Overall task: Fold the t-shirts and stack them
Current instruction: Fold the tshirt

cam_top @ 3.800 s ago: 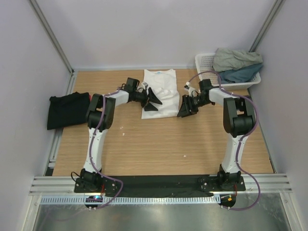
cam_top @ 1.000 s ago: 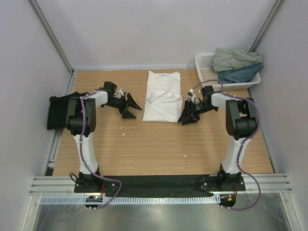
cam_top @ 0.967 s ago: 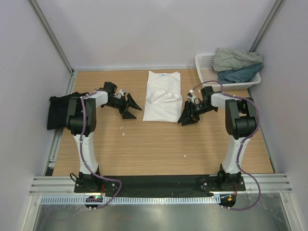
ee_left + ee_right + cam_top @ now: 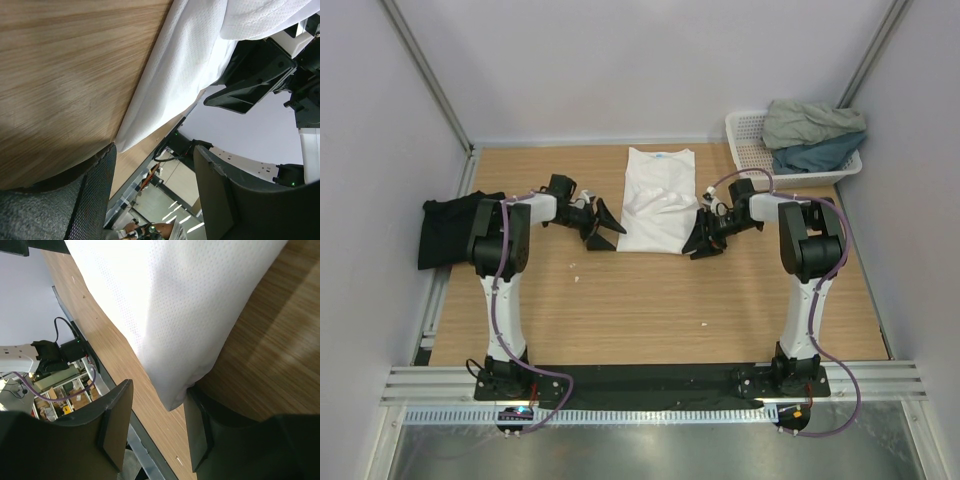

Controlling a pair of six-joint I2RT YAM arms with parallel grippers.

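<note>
From the top external camera, the white t-shirt (image 4: pixel 658 200) lies flat and lengthwise on the far middle of the worktop (image 4: pixel 620 300), its blue neck label at the far end. The left end effector (image 4: pixel 603 228) sits low at the shirt's near left corner with its fingers spread. The right end effector (image 4: pixel 702 240) sits at the near right corner, also spread. A black t-shirt (image 4: pixel 455 230) lies bunched at the worktop's left edge, well apart from the white one. In the far right corner a white lattice basket (image 4: pixel 748 135) holds a grey-green t-shirt (image 4: pixel 810 120) piled over a teal t-shirt (image 4: pixel 820 155).

In the left wrist view, the left end effector (image 4: pixel 154 151) is apart and grips nothing. The white t-shirt's (image 4: pixel 175 90) corner ends just beside one finger (image 4: pixel 95 195), flat on the wood. The right end effector (image 4: pixel 250 75) shows beyond the cloth.

In the right wrist view, the right end effector (image 4: pixel 159 390) is likewise apart. The white t-shirt's (image 4: pixel 165 315) corner reaches into the gap between its fingers (image 4: pixel 117 425), resting on the worktop (image 4: pixel 270 355) and not pinched.
</note>
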